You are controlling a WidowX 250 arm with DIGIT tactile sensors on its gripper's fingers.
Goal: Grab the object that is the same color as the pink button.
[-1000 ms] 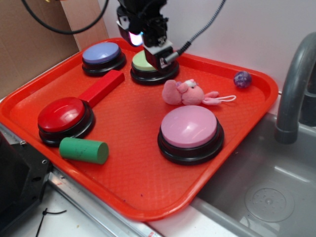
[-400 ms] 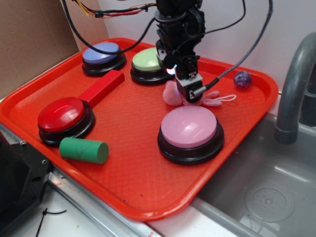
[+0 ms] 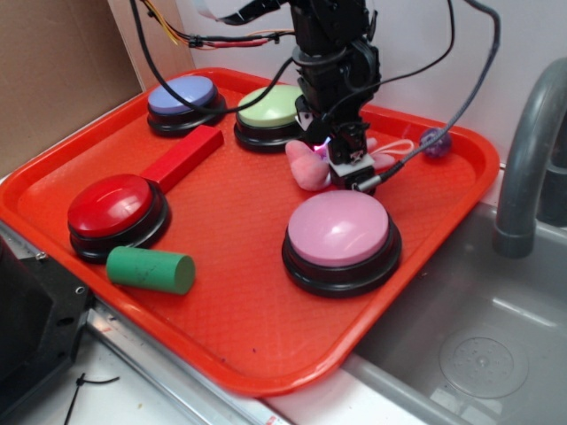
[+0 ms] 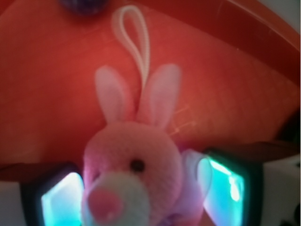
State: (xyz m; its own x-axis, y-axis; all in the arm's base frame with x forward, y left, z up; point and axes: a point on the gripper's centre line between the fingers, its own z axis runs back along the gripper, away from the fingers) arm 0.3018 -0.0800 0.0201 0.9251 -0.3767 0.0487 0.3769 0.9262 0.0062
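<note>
The small pink plush rabbit with a white snout and a white string loop [image 4: 131, 174] lay on the red plastic tray [image 3: 230, 310], just behind the large glossy pale-pink dome button on its black base [image 3: 341, 232] and in front of the pale-green dome button [image 3: 276, 108]. The black tool [image 3: 339, 164] stood low over it, its two pads [image 4: 225, 193] spread to either side of the head with small gaps showing, not yet pinching. The ears and loop pointed away toward the small purple ball [image 3: 434, 142] near the tray's far rim.

The risk, as I judged it, was a shallow hold: the soft head could squash and slip out on lifting if the pads closed high rather than around the body. The tool also sat close to the pink button's dome, so a sideways drift might nudge it.
</note>
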